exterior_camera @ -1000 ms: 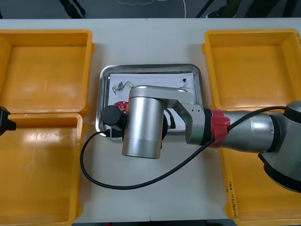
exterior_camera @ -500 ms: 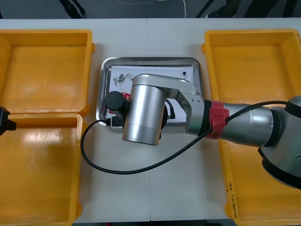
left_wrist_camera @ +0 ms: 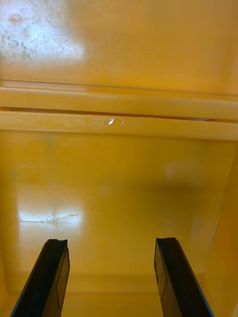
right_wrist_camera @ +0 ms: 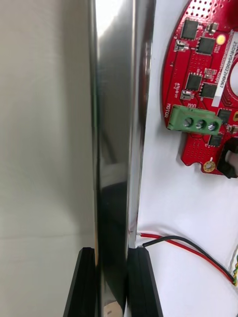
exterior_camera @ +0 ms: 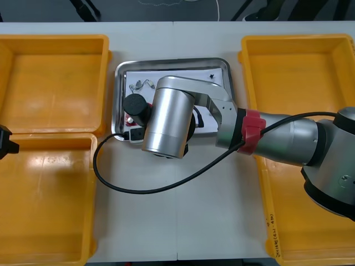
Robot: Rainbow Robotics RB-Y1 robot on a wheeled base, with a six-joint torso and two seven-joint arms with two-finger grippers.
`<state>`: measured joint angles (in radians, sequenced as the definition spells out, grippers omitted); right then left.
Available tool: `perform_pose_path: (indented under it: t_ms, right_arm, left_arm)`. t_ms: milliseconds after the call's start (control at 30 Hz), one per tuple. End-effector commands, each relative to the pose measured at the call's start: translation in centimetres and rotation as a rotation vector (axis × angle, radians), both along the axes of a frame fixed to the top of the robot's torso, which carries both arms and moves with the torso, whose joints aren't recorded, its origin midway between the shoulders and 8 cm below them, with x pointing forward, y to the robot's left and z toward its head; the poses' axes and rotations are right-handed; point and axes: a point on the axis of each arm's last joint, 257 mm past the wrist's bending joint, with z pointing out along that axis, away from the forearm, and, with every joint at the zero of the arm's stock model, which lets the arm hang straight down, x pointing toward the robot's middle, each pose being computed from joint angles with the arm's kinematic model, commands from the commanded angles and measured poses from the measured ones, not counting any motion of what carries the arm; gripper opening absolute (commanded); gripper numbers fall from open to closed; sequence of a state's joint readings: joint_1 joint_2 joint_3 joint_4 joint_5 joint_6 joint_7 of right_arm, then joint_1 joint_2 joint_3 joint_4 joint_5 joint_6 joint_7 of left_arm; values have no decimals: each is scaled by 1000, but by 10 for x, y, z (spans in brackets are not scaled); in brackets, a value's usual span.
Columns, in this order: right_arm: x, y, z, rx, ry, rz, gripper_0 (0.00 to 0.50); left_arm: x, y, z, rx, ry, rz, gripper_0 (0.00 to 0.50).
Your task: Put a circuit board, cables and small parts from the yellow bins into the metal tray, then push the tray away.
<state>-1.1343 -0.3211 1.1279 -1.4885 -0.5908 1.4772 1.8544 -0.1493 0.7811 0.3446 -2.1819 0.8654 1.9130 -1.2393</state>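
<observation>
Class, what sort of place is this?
Probably an electronics assembly bench: yellow bins flank a metal tray holding a red circuit board; the right gripper grips its rim, the left gripper hangs over a bin.

I see the metal tray [exterior_camera: 166, 62] flat on the desk between the yellow bins [exterior_camera: 52, 83], level with the far pair, shiny at the rim and white inside. Its near rim stands between the fingers of my right pincer [right_wrist_camera: 113, 250], touching both. Just inside that rim lies the round red circuit board [right_wrist_camera: 198, 84], face up, with a green terminal block. A thin red and black cable [right_wrist_camera: 188, 246] lies beside it. Small metal parts [exterior_camera: 141, 85] rest near the tray's far left corner.
</observation>
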Motion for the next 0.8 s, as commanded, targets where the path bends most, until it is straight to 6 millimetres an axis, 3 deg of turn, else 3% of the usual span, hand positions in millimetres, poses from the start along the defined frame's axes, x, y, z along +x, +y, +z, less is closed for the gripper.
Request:
perform_pose_path:
  t_ms: [33, 800]
  right_arm:
    - [16, 29, 36, 43, -59, 52, 0]
    - [58, 23, 59, 80, -96, 18, 0]
  left_arm:
    - [-6, 20, 12, 69, -14, 1, 500]
    - [-6, 20, 12, 69, -14, 1, 500]
